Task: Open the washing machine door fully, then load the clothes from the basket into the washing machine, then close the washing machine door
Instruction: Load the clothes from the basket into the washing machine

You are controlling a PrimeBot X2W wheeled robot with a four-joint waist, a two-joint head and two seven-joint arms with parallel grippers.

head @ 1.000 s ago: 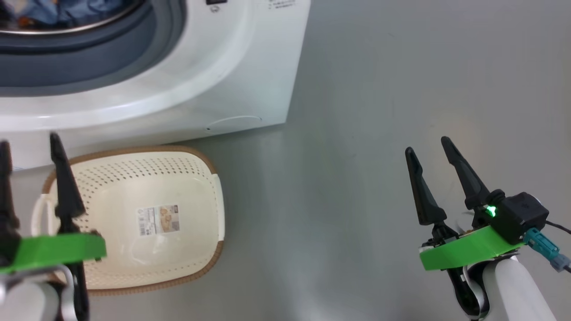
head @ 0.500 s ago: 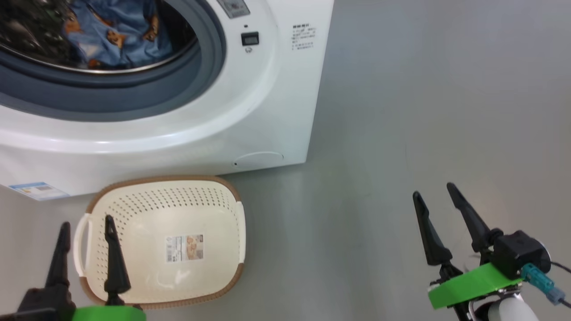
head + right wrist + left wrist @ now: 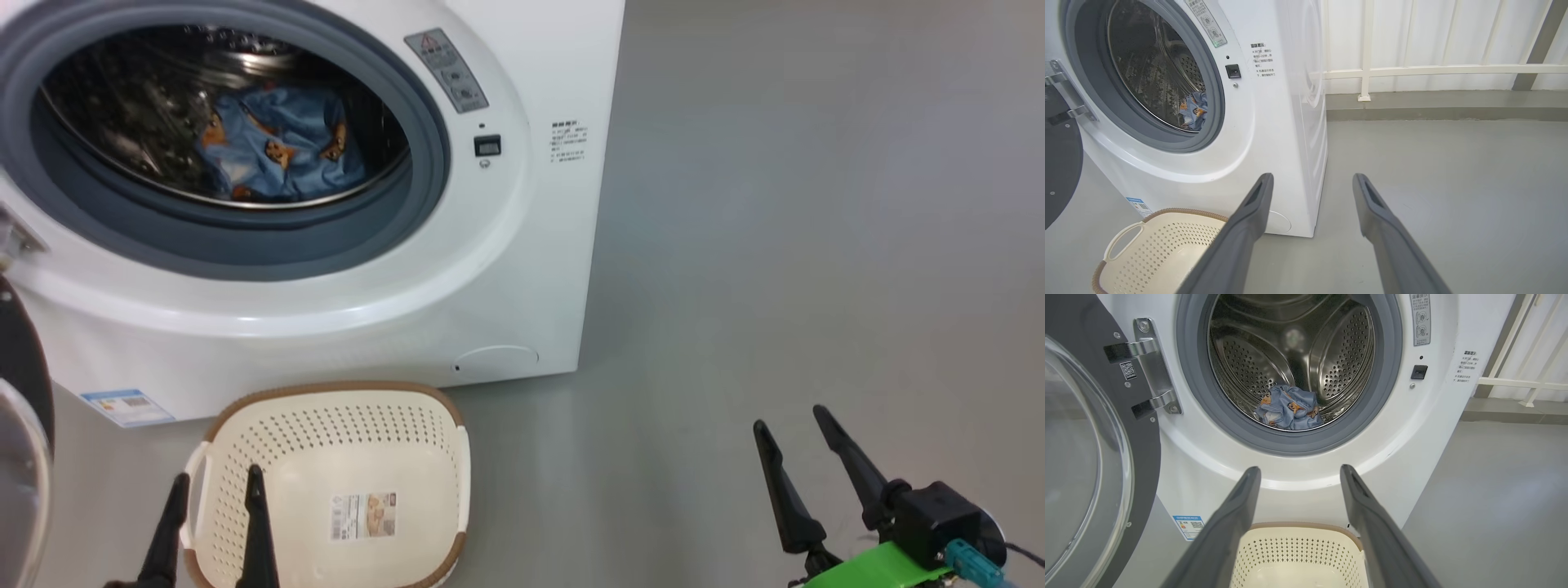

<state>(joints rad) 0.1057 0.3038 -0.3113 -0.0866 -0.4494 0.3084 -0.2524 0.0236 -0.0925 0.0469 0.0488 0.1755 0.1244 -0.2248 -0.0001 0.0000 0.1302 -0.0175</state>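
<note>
Two grippers rise from the bottom edge of the head view, each with two long dark fingers standing well apart and gripping nothing. The left gripper [image 3: 216, 475] hangs over the left part of the basket [image 3: 326, 457]. The right gripper [image 3: 789, 416] hangs over bare grey floor [image 3: 775, 245], well to the right of the basket.

One basket sits on the floor just in front of the washing machine [image 3: 522, 245], below its round opening. Its two side handles show, and one label sticker [image 3: 363, 515] lies on its smooth bottom.

One washing machine door [image 3: 1086, 449] is swung open to the left, its black ring and clear glass bowl carried on one metal hinge [image 3: 1153, 367] with two arms.

One crumpled heap of clothes [image 3: 282, 147], light blue with small orange-brown figures, lies at the bottom of the steel drum [image 3: 1290, 347], just behind the grey gasket [image 3: 424, 204]. How many pieces make up the heap cannot be told.

One blue energy sticker [image 3: 126, 406] sits at the lower left corner of the machine's front. One round service flap [image 3: 496, 357] sits at the lower right corner.
</note>
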